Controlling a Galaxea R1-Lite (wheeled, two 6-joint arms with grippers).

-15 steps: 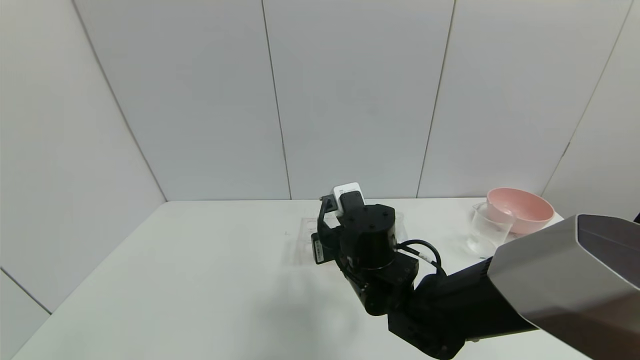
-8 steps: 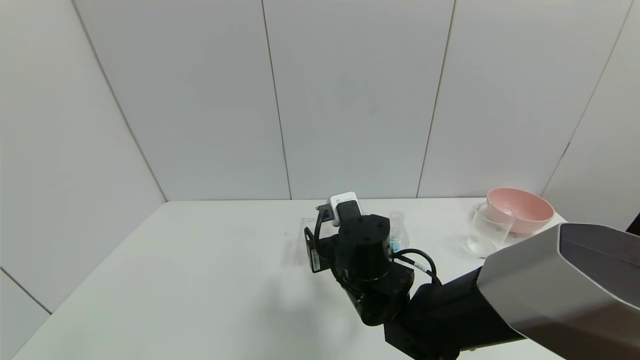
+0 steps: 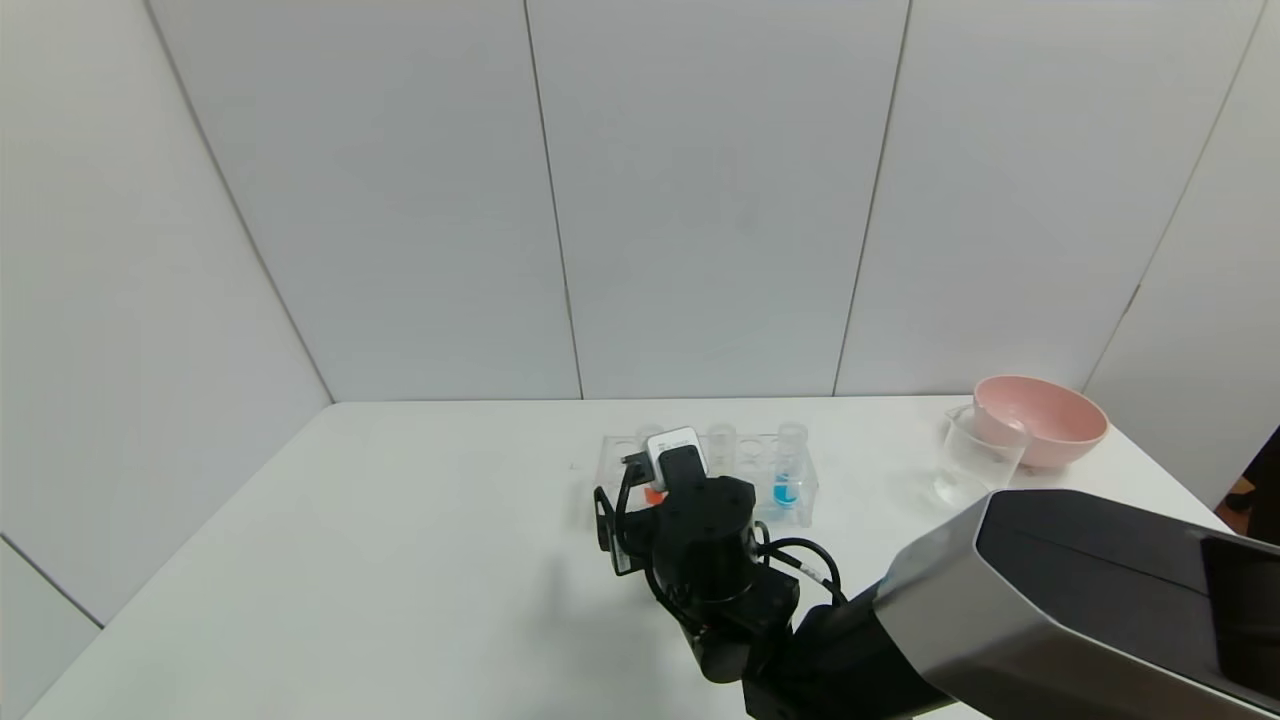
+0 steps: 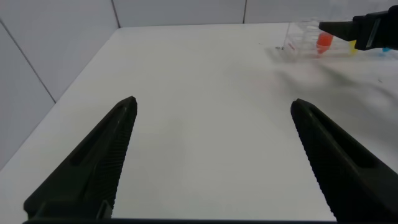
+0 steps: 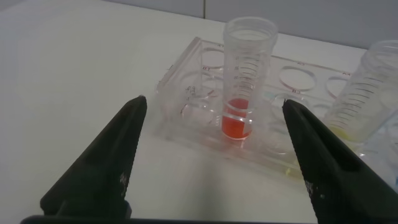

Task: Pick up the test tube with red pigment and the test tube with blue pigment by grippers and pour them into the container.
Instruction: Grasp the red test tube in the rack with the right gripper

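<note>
Red-pigment test tube [image 5: 247, 81] stands upright in the clear rack [image 5: 186, 99] at frame centre, orange-red liquid at its bottom. Right gripper [image 5: 214, 162] spread wide before it, holding nothing. Left gripper [image 4: 214, 149] also apart, over bare table [image 4: 199, 93].

My claw [image 5: 211, 155] is black. The test tube with red pigment [image 5: 245, 78] is clear, orange-red at its bottom, in a clear rack [image 5: 186, 84]. The next tube [image 5: 364, 87] holds yellow. Another [image 3: 788, 478] holds bright blue. The bowl [image 3: 1040, 420] is pink, the bench [image 3: 400, 520] white.
</note>
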